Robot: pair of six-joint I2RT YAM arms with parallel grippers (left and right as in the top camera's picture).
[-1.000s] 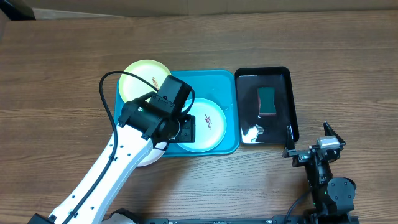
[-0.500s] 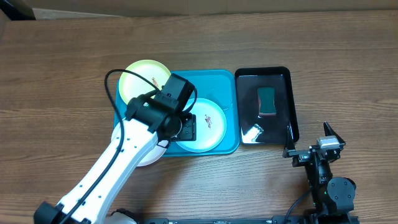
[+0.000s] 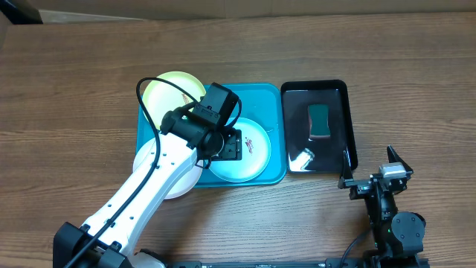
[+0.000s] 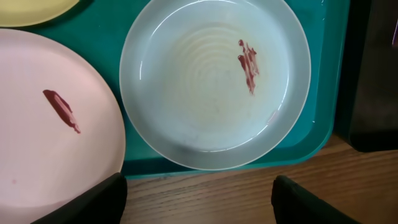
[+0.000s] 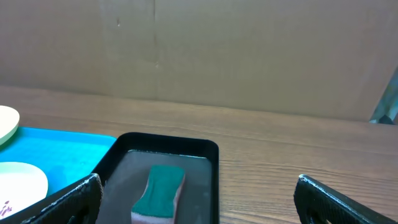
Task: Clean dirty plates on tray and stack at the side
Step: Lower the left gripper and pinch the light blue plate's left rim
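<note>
— Plates, overhead?
— Mint plate lies flat in the turquoise tray, yellow-green plate at its far-left corner, white plate at its near-left under my left arm. The black tray beside it holds a sponge.
— Wrists?
— Left gripper is apart and empty over the smeared mint plate. Right gripper is wide and empty, facing the sponge.

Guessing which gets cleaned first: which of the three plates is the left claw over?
The pale mint plate: it lies directly under the open left claw. The white plate sits off to the side, the yellow-green plate farther back.
</note>
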